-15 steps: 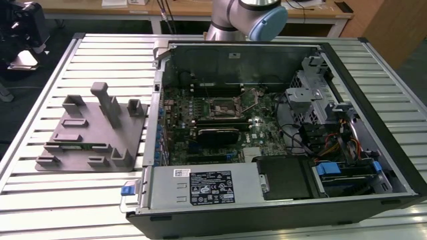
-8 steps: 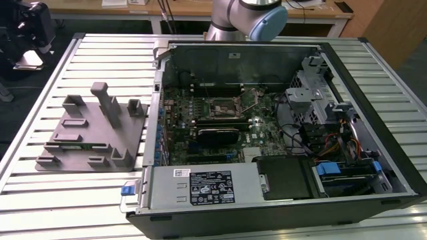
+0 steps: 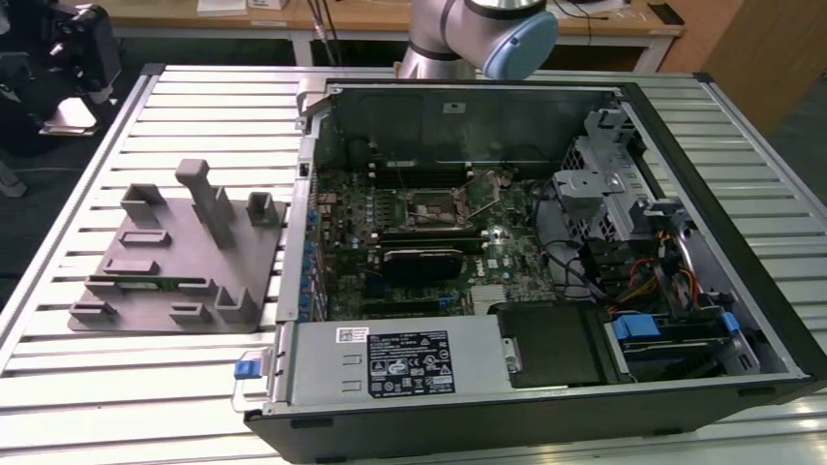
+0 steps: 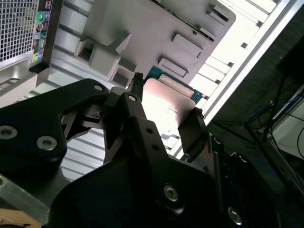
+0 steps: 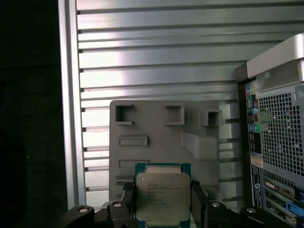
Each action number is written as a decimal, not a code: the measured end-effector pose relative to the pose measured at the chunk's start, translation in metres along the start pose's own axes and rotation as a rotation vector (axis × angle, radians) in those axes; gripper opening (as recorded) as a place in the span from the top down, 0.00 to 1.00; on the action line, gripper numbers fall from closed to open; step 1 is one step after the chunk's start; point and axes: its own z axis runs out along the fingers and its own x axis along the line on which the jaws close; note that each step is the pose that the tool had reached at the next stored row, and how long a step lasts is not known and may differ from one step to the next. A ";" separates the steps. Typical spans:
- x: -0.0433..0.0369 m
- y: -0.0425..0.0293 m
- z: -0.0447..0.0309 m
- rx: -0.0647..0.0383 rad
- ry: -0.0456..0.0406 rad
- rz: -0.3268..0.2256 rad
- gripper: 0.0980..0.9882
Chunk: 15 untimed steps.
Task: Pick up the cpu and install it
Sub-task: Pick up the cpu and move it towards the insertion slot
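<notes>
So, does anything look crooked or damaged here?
Nothing stands out. The cpu sits square between the fingers with no visible damage, and the grey fixture plate lies flat on the slatted table.

We see a silver-grey arm (image 3: 433,44) with a pale blue round cap (image 3: 522,45); our claw (image 4: 166,102) is matte black, angular, studded with silver screws (image 4: 46,142).

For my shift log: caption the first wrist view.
Claw holds the cpu by two opposite edges, grey fixture plate beyond.
</notes>
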 end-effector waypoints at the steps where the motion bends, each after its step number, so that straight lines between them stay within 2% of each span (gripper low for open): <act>1: -0.0014 0.0001 0.0000 0.000 0.0001 0.000 0.50; 15: -0.0257 0.0019 0.0008 0.000 -0.0001 0.000 0.50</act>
